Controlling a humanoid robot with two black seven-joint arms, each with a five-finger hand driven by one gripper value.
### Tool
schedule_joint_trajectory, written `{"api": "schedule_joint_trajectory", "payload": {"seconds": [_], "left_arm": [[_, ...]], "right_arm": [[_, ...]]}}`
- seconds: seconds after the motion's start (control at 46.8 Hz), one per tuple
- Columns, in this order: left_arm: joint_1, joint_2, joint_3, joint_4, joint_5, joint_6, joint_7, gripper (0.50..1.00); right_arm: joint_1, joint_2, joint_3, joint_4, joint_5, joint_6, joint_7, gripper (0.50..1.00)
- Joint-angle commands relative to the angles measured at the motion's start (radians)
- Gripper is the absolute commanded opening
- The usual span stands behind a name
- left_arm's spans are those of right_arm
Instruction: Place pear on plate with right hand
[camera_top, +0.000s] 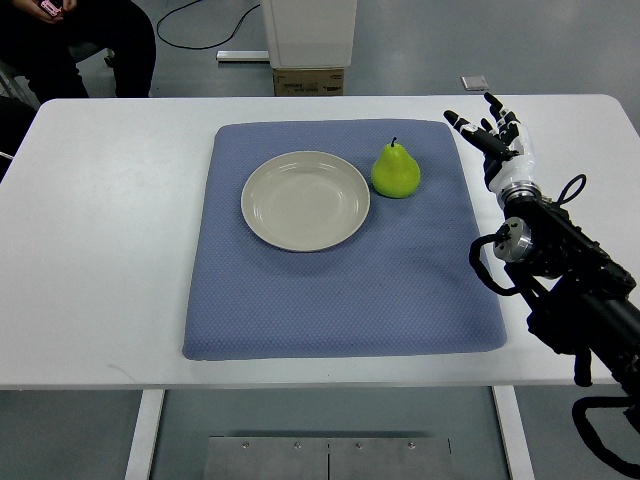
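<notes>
Right robot hand fingers spread, holding nothing.

The seated person and cardboard box are cut off.

1. The right hand, at the right of the frame, has black fingers with white segments and a white-and-black palm.
2. A silver wrist ring joins it to the arm.
3. The forearm is black, blocky and ribbed, with a round silver cap on its side.
4. Black cables loop off the forearm; more hang at the lower right corner.
</notes>
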Motion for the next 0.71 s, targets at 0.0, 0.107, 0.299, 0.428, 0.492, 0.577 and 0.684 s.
{"api": "schedule_joint_trajectory", "payload": {"seconds": [0.0,0.107,0.299,0.428,0.492,0.577,0.684], "left_arm": [[-0.001,0.0,0.0,0.0,0.0,0.001,0.002,1.0],[0.001,0.0,0.0,0.0,0.003,0.001,0.0,1.0],[-0.001,0.0,0.0,0.0,0.003,0.0,0.0,1.0],[0.001,0.0,0.0,0.0,0.002,-0.002,0.0,1.0],[0.001,0.0,0.0,0.0,0.003,0.0,0.0,1.0],[0.001,0.0,0.0,0.0,0.003,0.0,0.0,1.0],[0.001,0.0,0.0,0.0,0.003,0.0,0.0,1.0]], "right_arm": [[0.001,0.0,-0.008,-0.001,0.0,0.0,0.0,1.0],[0.001,0.001,-0.009,0.001,0.0,0.0,0.0,1.0],[-0.002,0.003,-0.011,0.001,0.0,0.0,0.0,1.0],[0.0,0.001,-0.011,0.001,0.0,0.0,0.0,1.0],[0.003,0.0,-0.011,0.001,0.0,0.0,0.0,1.0],[0.004,0.0,-0.011,0.003,0.0,0.0,0.0,1.0],[0.006,-0.002,-0.012,0.003,0.0,0.001,0.0,1.0]]}}
